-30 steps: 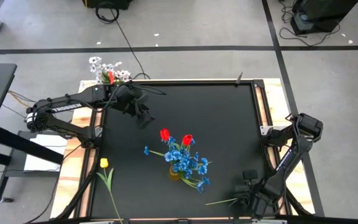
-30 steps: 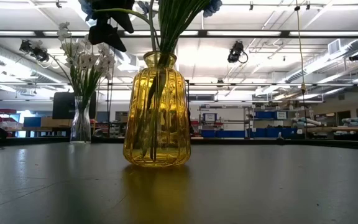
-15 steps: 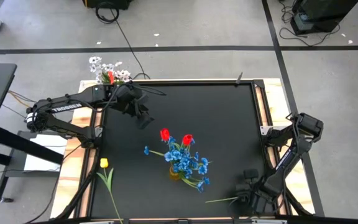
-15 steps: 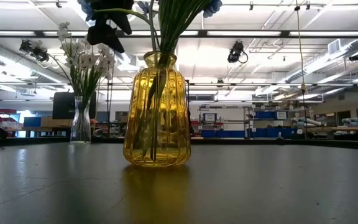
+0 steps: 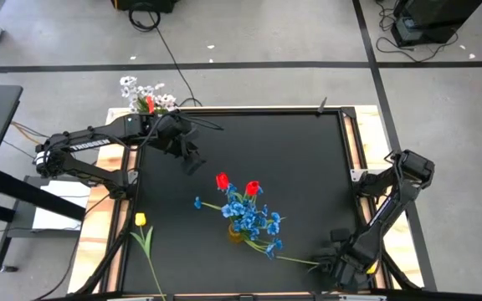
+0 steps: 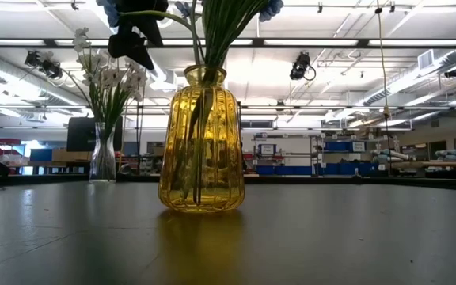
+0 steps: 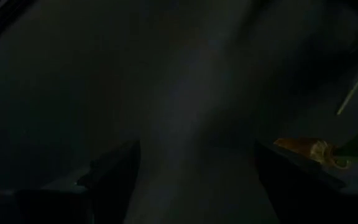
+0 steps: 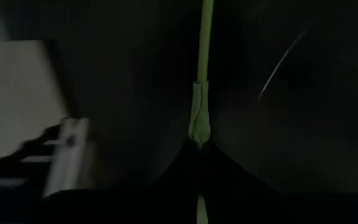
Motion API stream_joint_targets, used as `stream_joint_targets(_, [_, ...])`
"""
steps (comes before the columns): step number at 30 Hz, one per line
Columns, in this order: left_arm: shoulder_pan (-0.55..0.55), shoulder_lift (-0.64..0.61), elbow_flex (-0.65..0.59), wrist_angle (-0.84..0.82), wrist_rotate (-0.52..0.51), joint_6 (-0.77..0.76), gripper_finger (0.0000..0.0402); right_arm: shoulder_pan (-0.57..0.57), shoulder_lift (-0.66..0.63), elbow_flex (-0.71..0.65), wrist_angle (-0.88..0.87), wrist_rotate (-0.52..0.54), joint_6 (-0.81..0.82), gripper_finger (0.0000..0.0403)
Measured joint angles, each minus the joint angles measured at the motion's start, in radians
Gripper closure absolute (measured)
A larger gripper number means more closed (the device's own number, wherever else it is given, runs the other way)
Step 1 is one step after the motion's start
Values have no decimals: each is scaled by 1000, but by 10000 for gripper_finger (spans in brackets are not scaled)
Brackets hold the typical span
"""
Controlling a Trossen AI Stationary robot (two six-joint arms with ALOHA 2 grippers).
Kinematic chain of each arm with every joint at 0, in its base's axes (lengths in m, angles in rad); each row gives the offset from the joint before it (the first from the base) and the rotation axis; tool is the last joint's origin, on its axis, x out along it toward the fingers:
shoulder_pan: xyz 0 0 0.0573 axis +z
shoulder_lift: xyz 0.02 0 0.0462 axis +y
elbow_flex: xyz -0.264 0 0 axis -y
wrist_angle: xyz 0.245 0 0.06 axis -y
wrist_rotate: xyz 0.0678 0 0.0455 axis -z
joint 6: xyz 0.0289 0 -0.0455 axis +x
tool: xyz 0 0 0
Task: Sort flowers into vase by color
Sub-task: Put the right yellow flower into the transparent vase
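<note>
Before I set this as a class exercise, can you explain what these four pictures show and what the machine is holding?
Two robot arms work at a black table. One picture looks down from above, one looks level across the table, and two come from cameras on the wrists. A yellow vase in the middle holds blue and red flowers; a clear vase with white flowers stands at a far corner. A yellow tulip lies at the table's edge. The right gripper is shut on a green stem. The left gripper hangs open, holding nothing.
</note>
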Motion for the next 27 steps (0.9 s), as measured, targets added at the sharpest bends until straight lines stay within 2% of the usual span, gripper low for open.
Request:
stream_joint_targets(4, [0,0,0,0,0,23,84,-6,-61,54,-72,2,71,391])
stream_joint_targets(8, [0,0,0,0,0,26,84,-6,-163,61,-116,74,248,392])
stream_joint_targets(14, [0,0,0,0,0,54,84,-6,-322,62,-273,295,652,393])
stream_joint_targets(19, [0,0,0,0,0,82,84,-20,-432,62,-397,428,1045,393])
stream_joint_targets(24, [0,0,0,-1,0,128,84,-117,-525,62,-330,466,1140,389])
stream_joint_targets(27, [-1,0,0,0,0,156,84,-187,-580,62,-249,550,1173,380])
